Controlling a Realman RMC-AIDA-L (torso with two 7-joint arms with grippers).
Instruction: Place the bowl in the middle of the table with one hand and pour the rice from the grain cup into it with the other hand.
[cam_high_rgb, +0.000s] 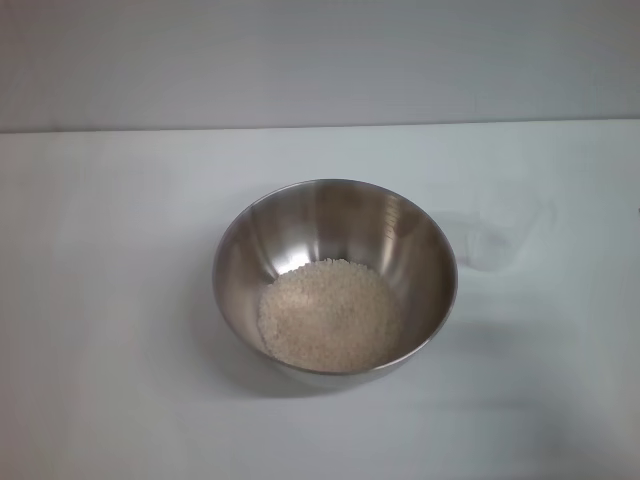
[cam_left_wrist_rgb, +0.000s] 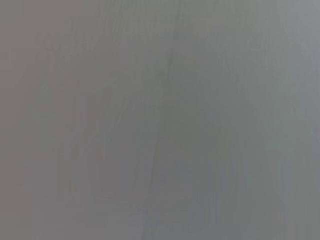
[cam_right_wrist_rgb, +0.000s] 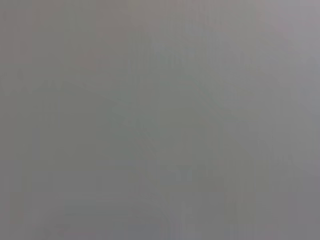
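Both hands: out of sight, state unknown.
Bowl (cam_high_rgb: 335, 275): slick steel, rice (cam_high_rgb: 328, 314) inside; grip rim.
Cup (cam_high_rgb: 497, 240): light, empty, on tabletop (cam_high_rgb: 110, 300).

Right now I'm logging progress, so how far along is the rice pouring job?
It looks finished. The bowl sits about mid-table with the rice heaped inside. The grain cup stands beside the bowl on the robot's right and looks empty. Nothing is in hand: neither gripper shows in any view. Nothing visible is left.
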